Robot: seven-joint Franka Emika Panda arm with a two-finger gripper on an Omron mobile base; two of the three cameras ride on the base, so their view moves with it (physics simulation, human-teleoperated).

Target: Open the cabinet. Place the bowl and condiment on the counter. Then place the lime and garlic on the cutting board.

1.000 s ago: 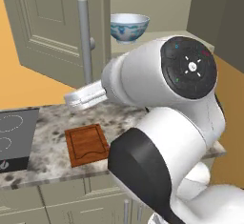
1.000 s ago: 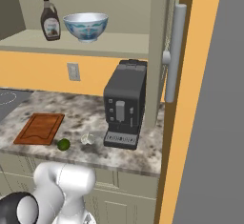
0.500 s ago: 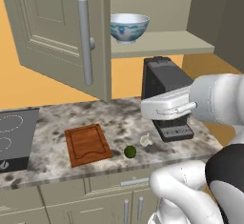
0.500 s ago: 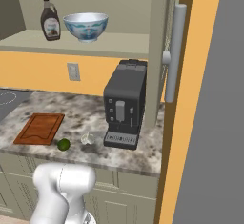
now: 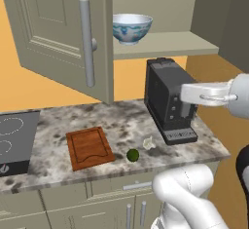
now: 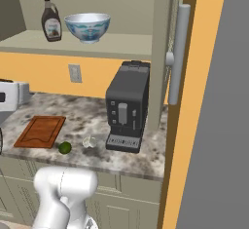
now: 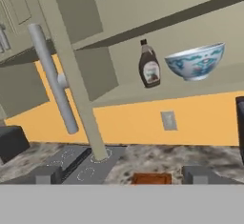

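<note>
Ceramic, white with blue pattern: bowl [image 7: 195, 62] sitting on the shelf of the open cabinet [image 6: 121, 43], above and ahead of the gripper [image 7: 124, 175], well to the right in the hand view.
Judged rigid, glazed and slippery, breakable if dropped; best taken across the rim wall, one finger inside and one outside, since the full width looks too broad for the jaws.
Dark glass or plastic: condiment [image 7: 149, 65] standing upright just beside the bowl, on its left in the hand view, apart from it. Probably light, top-heavy, prone to tipping; best gripped around the rounded body below the neck.
Gripper standing wide apart, holding nothing, fingertips [image 7: 45, 175] aiming toward the back wall below the shelf.
Lime [image 5: 133, 155] and garlic [image 5: 149, 143] lying on the counter [image 5: 121, 121] between the cutting board [image 5: 89, 147] and the coffee machine [image 5: 168, 99], below the gripper.
Edges: shelf lip in front of both items; door edge and bar handle [image 7: 52, 77] hanging left of the approach; coffee machine top below the shelf.
Open room: bare counter behind the board for setting down.
</note>
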